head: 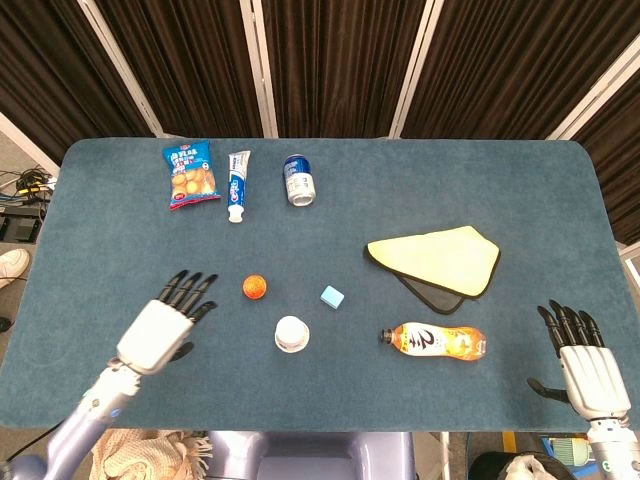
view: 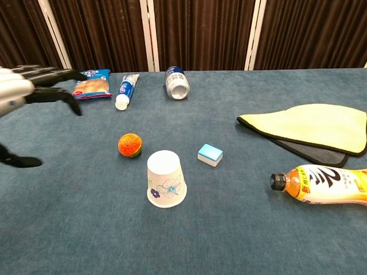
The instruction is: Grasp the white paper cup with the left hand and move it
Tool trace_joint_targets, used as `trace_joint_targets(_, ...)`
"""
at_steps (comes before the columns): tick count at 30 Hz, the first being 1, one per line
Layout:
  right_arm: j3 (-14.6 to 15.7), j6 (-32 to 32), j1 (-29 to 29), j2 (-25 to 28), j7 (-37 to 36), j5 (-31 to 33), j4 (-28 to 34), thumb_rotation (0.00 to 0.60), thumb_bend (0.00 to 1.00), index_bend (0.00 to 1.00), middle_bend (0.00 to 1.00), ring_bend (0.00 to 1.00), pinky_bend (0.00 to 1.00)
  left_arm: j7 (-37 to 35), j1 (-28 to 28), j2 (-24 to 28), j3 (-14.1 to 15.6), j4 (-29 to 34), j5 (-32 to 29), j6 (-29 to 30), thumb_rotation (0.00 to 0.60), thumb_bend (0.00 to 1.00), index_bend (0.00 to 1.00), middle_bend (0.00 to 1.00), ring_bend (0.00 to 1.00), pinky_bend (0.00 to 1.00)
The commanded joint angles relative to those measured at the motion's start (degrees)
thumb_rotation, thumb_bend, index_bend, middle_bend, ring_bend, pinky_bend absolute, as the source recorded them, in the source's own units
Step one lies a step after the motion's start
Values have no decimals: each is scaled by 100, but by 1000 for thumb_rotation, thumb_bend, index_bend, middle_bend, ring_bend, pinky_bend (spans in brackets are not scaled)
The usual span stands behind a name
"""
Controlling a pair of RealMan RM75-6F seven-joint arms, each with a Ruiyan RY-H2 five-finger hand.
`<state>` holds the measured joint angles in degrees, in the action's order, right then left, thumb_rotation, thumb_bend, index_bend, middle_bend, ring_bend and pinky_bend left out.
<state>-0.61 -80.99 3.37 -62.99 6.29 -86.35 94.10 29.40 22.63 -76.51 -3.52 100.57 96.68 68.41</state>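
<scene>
Large Chinese character on the orange drink bottle (view: 327, 185) label, other print unreadable

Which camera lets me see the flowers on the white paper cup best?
The chest view. There the white paper cup stands upside down, seen from the side, so the flower print on its wall shows. The head view looks straight down on the cup, so you see only its round white bottom and no flowers.

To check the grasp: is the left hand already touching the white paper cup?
No, the left hand hovers open, well apart from the white paper cup.
</scene>
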Motion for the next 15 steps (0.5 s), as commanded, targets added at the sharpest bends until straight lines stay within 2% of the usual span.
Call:
trace_joint_targets(1,-2,27,1,27,-95,34,2,600,67,0,0,0,0,199,361,-529,-216,106,-250,-437,600,145,277,26,31,83)
trace_joint_targets(8,-5,22,-24,136,-278,85,-7,600,67,0,0,0,0,929,790,-1380,-424,-119,-920,-1072,600,169,299,26,22,83)
trace_joint_targets(15,-54,-120,-90,263,-483,120,18,600,67,0,0,0,0,1472,1032,-1728,-489,-160,-1406,-1405,600,157,286,18,2,83)
